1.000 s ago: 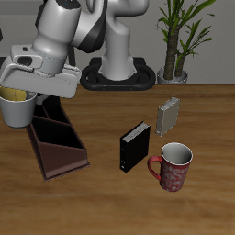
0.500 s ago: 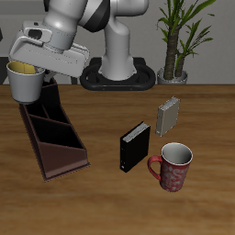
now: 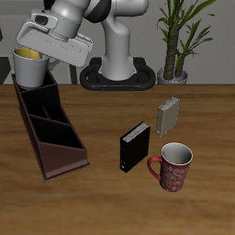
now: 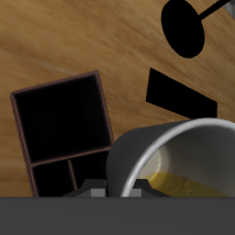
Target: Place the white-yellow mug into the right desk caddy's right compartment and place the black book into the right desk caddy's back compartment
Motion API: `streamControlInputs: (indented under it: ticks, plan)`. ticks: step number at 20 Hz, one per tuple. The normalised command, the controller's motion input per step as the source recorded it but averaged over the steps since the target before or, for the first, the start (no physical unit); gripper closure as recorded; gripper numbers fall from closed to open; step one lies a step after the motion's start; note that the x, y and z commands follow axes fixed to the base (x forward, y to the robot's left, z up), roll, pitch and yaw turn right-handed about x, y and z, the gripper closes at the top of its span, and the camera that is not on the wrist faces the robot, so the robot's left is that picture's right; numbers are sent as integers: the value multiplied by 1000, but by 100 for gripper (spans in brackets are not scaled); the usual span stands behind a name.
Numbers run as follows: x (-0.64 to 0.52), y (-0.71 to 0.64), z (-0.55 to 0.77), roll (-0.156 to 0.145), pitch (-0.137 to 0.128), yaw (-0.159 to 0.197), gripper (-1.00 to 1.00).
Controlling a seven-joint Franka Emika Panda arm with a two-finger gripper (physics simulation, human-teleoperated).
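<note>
My gripper (image 3: 39, 53) is shut on the rim of the white-yellow mug (image 3: 33, 68), an off-white mug with a yellow inside, held upright in the air over the far end of the right desk caddy (image 3: 57, 167). In the wrist view the mug (image 4: 176, 149) hangs close beside a squarish, empty section of the dark-brown caddy (image 4: 59, 83), with narrower sections next to it. The black book (image 3: 134, 147) stands upright on the table, well away from the gripper, toward the middle.
A red patterned mug (image 3: 173, 167) stands near the black book, closer to the front edge. A small grey book (image 3: 168, 116) stands farther back. A potted plant (image 3: 178, 41) and the robot's base (image 3: 119, 75) are at the table's back.
The gripper has lifted the white-yellow mug higher and carried it back along the caddy toward its far end. The books and the red mug have not moved.
</note>
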Motion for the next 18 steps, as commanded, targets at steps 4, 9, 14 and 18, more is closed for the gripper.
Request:
streamControlInputs:
  ticks: [4,9,14,18]
  plan:
    - [-332,172,-1,-65,11,-134,100]
    - [-301,257,-31,-16,-83,-8,100]
    - [-304,223,-79,22,-50,-17,100]
    - [-272,66,-45,0,-22,-22,100]
